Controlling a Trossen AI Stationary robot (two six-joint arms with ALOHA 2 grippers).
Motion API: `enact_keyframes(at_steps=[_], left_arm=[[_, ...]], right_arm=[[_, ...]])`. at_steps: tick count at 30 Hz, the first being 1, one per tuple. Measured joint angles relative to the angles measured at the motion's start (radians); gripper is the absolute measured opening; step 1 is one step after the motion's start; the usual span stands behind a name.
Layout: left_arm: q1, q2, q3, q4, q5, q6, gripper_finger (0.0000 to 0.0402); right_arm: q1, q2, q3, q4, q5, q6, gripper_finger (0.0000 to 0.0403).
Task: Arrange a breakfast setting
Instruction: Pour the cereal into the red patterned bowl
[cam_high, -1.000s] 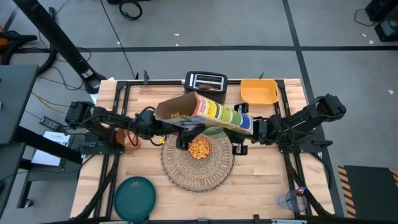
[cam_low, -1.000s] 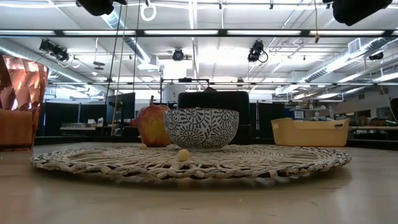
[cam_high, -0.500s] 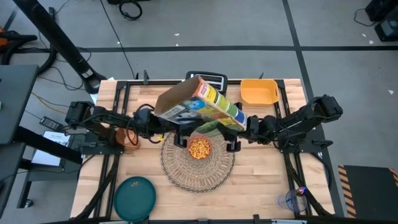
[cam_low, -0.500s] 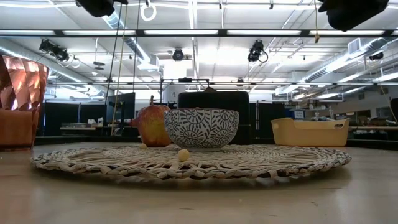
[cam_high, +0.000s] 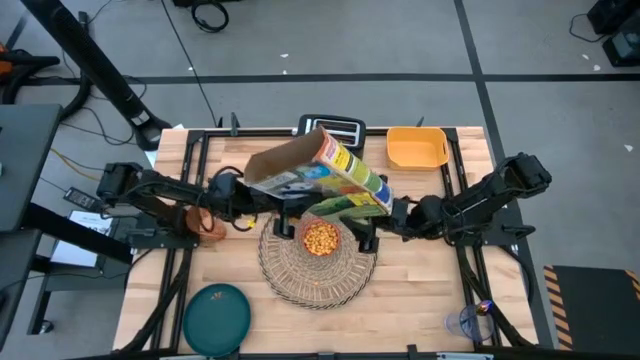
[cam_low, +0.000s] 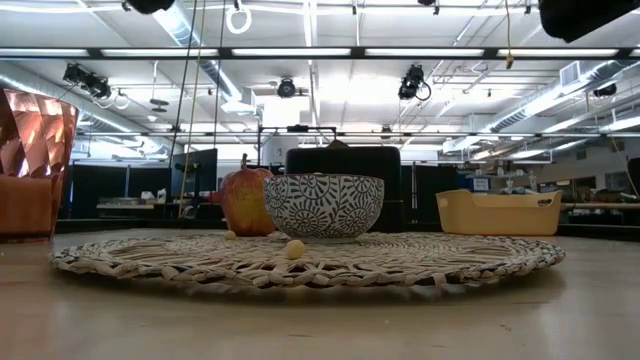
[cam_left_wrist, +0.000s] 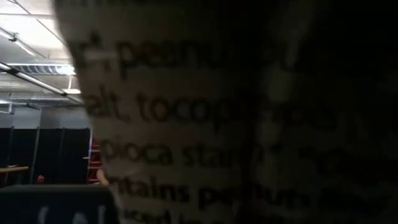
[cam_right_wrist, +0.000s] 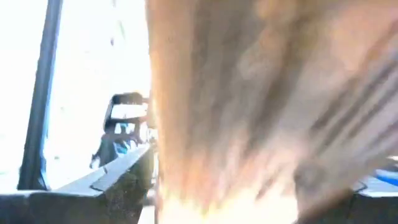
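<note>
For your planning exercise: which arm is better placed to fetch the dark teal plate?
Probably left: the dark teal round plate lies on that arm's side, far from the right arm.

Woven placemat (cam_high: 318, 262) lay at table centre, bearing a bowl (cam_high: 320, 238) of cereal on its rear half, with an apple (cam_low: 246, 203) just left of and behind the bowl in the low view and a loose cereal piece (cam_low: 294, 249) on the mat before it. A cereal box (cam_high: 318, 176) hung tilted above the bowl's rear, between the two arms. Toaster (cam_high: 331, 129) stood at the rear edge, bin (cam_high: 416, 147) to its right, cup (cam_high: 204, 222) left of the mat, plate (cam_high: 217, 318) at front left.
</note>
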Motion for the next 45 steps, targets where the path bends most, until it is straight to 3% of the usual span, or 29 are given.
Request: enact_keyframes(at_steps=[6,14,29,38,45], left_arm=[[0.018,-0.118,0.0,-0.168,-0.004,0.028,0.013],[0.02,-0.295,0.0,-0.467,-0.148,0.141,0.0106],[0.02,-0.466,0.001,-0.921,-0.629,0.247,0.0099],[0.056,-0.554,-0.157,-0.935,-0.928,0.177,0.0098],[0.095,-0.633,-0.328,-0.932,-1.032,0.103,0.0099]], right_arm=[[0.058,0.0,0.0,-0.054,0.136,-0.027,0.0351],[0.137,-0.001,0.0,-0.155,0.329,-0.042,0.0348],[0.307,-0.001,0.0,-0.183,0.452,-0.049,0.0348],[0.396,-0.001,0.0,-0.18,0.549,-0.099,0.0348],[0.424,-0.001,0.0,-0.181,0.59,-0.101,0.0348]])
